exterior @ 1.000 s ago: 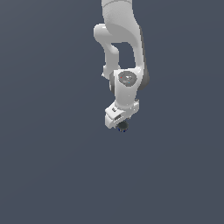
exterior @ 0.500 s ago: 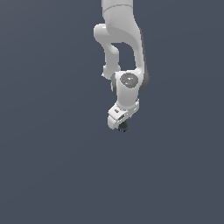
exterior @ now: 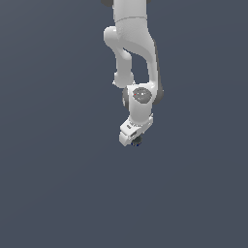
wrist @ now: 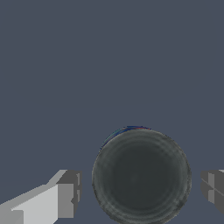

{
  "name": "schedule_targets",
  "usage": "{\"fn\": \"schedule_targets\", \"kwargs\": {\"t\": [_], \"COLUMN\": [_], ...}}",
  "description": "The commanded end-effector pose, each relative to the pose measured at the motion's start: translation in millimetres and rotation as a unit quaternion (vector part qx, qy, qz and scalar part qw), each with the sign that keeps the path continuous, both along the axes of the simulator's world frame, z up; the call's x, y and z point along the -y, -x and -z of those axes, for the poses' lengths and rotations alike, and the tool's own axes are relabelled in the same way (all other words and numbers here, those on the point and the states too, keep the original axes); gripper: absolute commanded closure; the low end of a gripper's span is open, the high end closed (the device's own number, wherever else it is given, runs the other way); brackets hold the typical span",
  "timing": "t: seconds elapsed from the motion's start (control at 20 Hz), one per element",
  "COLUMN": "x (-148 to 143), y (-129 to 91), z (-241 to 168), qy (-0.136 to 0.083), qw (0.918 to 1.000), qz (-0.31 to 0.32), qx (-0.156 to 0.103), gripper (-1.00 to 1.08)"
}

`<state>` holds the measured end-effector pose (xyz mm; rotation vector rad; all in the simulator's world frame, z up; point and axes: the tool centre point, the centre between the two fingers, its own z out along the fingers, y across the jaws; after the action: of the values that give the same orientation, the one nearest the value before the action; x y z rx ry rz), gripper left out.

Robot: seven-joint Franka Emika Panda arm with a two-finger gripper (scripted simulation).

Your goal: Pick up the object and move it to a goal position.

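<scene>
One tin between spread gripper fingers, jaws released, untouching.

Distant exterior view; wrist view close above — seemingly — shared tin.

Only a plain grey-blue surface shows, apparently featureless.

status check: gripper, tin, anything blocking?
Gripper open, fingers either side of the tin, gaps showing, no contact visible. Tin upright, dark grey top facing the wrist camera, not yet grasped. Nothing else in view.
</scene>
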<state>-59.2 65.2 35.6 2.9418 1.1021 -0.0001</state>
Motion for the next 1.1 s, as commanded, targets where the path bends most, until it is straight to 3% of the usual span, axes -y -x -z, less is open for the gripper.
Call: {"fn": "schedule_targets", "kwargs": {"t": [0.0, 0.3, 0.35, 1.05], "x": [-0.1, -0.1, -0.1, 2.6], "y": [0.5, -0.2, -0.2, -1.7], "z": [11.6, 21.9, 21.9, 16.1], "qy": [0.000, 0.000, 0.000, 0.000], "qw": [1.0000, 1.0000, 1.0000, 1.0000], "qz": [-0.001, -0.001, -0.001, -0.001], "qx": [0.000, 0.000, 0.000, 0.001], "gripper": [-0.92, -0.92, 1.08, 1.08]}}
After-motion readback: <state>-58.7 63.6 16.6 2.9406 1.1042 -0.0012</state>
